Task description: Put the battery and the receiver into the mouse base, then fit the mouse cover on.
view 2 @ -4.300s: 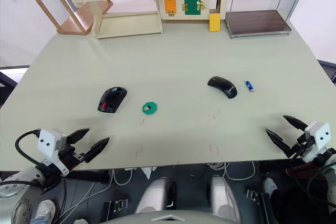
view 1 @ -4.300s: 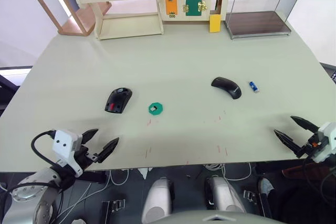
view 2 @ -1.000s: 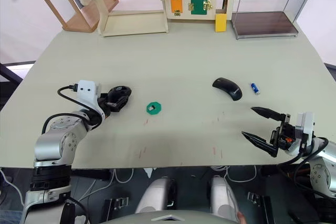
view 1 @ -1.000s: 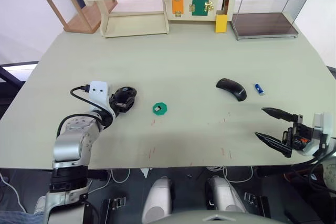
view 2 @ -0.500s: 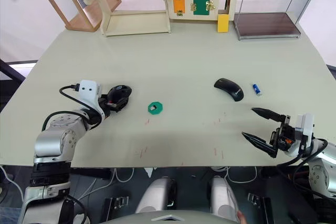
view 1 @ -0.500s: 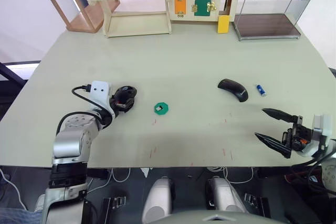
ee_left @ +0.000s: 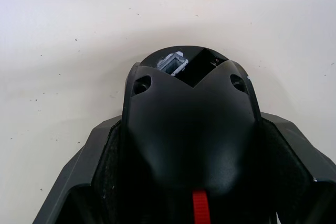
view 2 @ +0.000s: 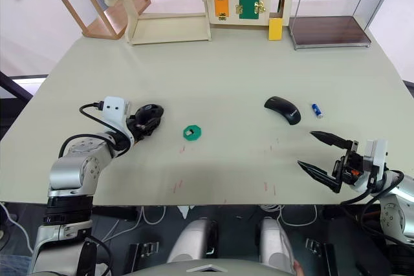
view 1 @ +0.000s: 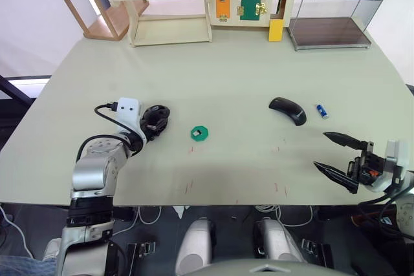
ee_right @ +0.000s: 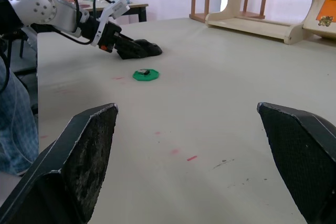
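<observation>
Mouse base (ee_left: 191, 135), black shell with a red strip, is pinched between left gripper (view 1: 150, 128) jaws, centre-left on desk (view 1: 226, 75); right gripper (view 1: 341, 158) jaws are spread.

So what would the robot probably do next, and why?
Probably the right end effector should reach for the battery. The left end effector is already closed around the base, while the right one hangs open, holding nothing, and the battery lies on the table beside the cover.
</observation>
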